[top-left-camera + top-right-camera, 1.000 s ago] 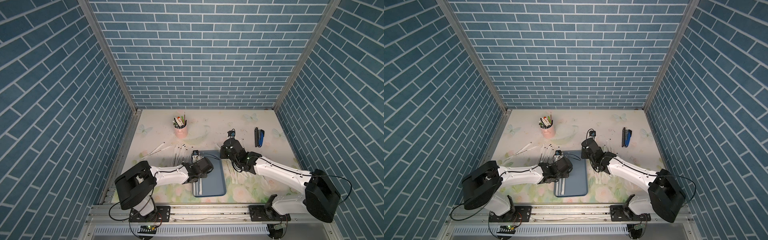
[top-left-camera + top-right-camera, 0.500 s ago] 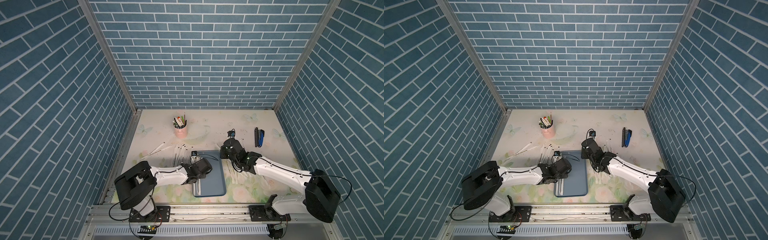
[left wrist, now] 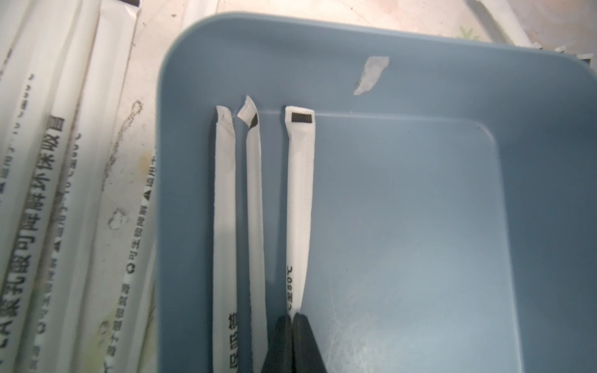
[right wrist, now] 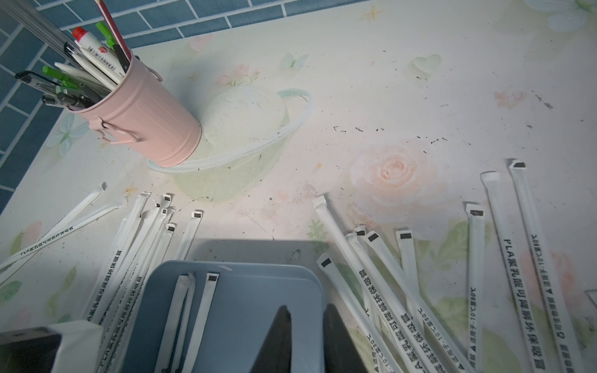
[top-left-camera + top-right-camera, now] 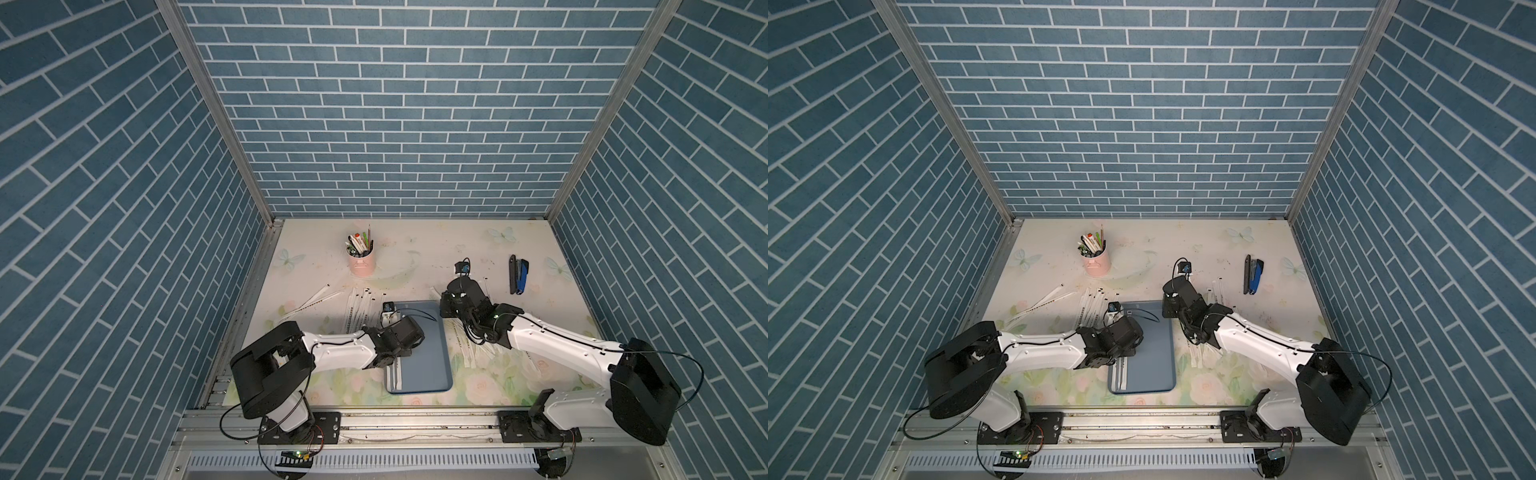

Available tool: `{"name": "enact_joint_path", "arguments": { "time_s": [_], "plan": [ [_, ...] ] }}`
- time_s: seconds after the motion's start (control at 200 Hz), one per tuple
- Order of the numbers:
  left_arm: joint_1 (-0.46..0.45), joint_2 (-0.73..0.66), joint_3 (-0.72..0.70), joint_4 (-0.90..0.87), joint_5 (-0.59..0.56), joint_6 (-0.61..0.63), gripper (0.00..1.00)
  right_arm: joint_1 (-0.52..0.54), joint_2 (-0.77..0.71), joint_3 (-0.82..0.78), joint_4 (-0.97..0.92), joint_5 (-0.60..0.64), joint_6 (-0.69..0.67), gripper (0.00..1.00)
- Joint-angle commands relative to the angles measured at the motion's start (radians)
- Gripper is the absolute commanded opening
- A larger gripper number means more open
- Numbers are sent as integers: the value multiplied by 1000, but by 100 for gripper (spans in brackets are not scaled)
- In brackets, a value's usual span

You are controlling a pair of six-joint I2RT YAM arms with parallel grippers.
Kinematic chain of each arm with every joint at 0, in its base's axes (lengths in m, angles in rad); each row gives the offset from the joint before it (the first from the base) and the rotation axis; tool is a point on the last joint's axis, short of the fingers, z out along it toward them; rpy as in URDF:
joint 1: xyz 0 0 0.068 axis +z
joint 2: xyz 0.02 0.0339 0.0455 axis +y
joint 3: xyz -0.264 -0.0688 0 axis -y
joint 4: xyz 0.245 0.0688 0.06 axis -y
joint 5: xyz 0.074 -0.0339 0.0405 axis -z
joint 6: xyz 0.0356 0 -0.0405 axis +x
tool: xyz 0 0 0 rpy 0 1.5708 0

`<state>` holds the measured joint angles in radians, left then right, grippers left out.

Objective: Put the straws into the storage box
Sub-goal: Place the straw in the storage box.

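The blue storage box (image 5: pixel 432 357) (image 3: pixel 420 226) lies at the middle front of the table. My left gripper (image 3: pixel 292 318) hangs over its left part, shut on one wrapped straw (image 3: pixel 298 210) that runs along the box floor. Two more straws (image 3: pixel 224 210) lie in the box beside it. My right gripper (image 4: pixel 307 310) (image 5: pixel 446 309) is at the box's far right corner, held well above it, part open and empty. Loose straws lie fanned on the table left of the box (image 4: pixel 139 245) and right of it (image 4: pixel 387 284).
A pink cup (image 5: pixel 362 262) full of pens stands behind the left straw pile. A blue-and-black stapler (image 5: pixel 519 274) lies at the back right. Blue brick walls close in the table on three sides.
The left gripper has edged slightly toward the near side over the box, still holding the straw. The right arm has stayed put.
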<state>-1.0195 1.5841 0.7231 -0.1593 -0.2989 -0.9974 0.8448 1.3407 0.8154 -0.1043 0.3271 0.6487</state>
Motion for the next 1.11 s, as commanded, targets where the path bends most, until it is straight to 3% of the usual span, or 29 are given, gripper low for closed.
{"name": "enact_joint_path", "arguments": {
  "time_s": [0.0, 0.845, 0.96, 1.1],
  "plan": [
    [8, 19, -8, -7, -23, 10, 5, -2, -6, -11, -11, -2, -17, 21],
    [9, -18, 10, -30, -30, 23, 18, -3, -2, -10, -15, -1, -25, 21],
    [7, -71, 25, -50, -42, 40, 29, -21, -10, 6, -45, -4, -65, 21],
    [7, -167, 38, -83, -86, 69, 49, -87, -53, -1, -92, -39, -126, 22]
  ]
}}
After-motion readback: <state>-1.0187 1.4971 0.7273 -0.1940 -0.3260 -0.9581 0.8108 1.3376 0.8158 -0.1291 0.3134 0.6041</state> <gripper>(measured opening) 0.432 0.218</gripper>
